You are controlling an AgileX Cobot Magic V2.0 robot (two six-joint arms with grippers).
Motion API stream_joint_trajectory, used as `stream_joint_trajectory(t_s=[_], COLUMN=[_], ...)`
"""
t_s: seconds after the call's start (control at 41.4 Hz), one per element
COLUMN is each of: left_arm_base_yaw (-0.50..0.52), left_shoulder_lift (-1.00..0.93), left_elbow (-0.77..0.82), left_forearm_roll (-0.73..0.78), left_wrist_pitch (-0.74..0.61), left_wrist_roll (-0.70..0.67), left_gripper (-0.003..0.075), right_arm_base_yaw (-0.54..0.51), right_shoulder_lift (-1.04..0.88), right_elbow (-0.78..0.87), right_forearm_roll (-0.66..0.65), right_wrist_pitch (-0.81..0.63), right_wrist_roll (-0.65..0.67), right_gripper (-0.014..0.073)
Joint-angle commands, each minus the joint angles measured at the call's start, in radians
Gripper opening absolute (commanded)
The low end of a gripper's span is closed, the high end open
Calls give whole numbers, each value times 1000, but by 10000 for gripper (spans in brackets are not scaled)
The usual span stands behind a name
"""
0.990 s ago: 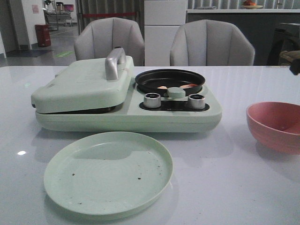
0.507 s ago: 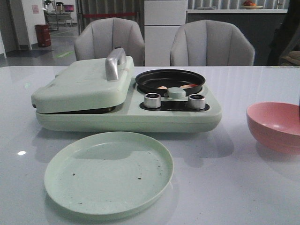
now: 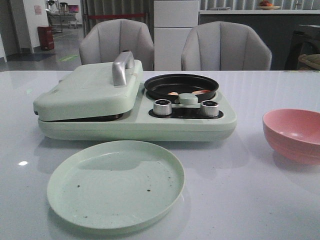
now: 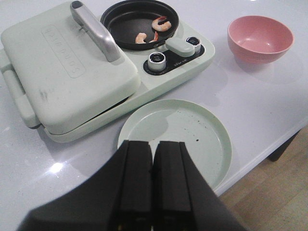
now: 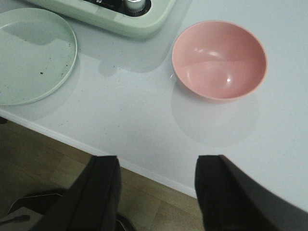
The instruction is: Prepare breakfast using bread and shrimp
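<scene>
Two shrimp (image 4: 155, 30) are seen lying in the black pan (image 4: 139, 23) on the right half of the green cooker (image 4: 96, 72), which sits toward the far edge of the bench, left of centre. They are judged light, soft and slick with a curved body, so a gentle pinch across the thick middle of the curl is advised, not at the thin tail. No bread is shown; it may be shut under the cooker's lid (image 4: 62, 77), whose metal handle (image 4: 94, 31) would be the place to grasp, but this cannot be told.

An empty green plate (image 3: 116, 184), flecked with crumbs, is set at the near edge, just in front of the cooker. A pink bowl (image 3: 294, 134) stands near the right edge, well apart from both.

The left gripper (image 4: 153, 183) is clenched, fingers pressed together with nothing between them, above the near edge by the plate. The right gripper (image 5: 156, 192) is spread wide and empty, beyond the near edge over the floor.
</scene>
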Motion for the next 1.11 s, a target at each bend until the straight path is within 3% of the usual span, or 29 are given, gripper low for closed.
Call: stream_joint_trajectory(t_s=[0.0, 0.121, 0.193, 0.362, 0.483, 0.966, 1.087], left_arm_base_yaw=[-1, -1, -1, -1, -1, -1, -1], left_shoulder_lift=[0, 0, 0, 0, 0, 0, 0], left_elbow=[-30, -30, -30, -30, -30, -30, -28], left_forearm_roll=[-13, -13, -13, -13, -13, -3, 50], left_wrist_pitch=[-67, -67, -67, -67, -67, -69, -75], left_wrist_roll=[-10, -10, -10, -10, -10, -10, -66], left_gripper=[101, 101, 101, 101, 101, 102, 104], right_arm_base_yaw=[1, 1, 1, 1, 1, 1, 1], right_shoulder_lift=[-63, -126, -143, -148, -148, -148, -148], right_elbow=[9, 39, 43, 43, 43, 43, 43], right_forearm_roll=[-1, -1, 0, 4, 8, 7, 7], right_wrist_pitch=[-33, -33, -32, -35, -43, -70, -69], right_wrist_roll=[1, 1, 1, 10, 10, 87, 87], right_gripper=[468, 460, 407, 158, 40, 49, 49])
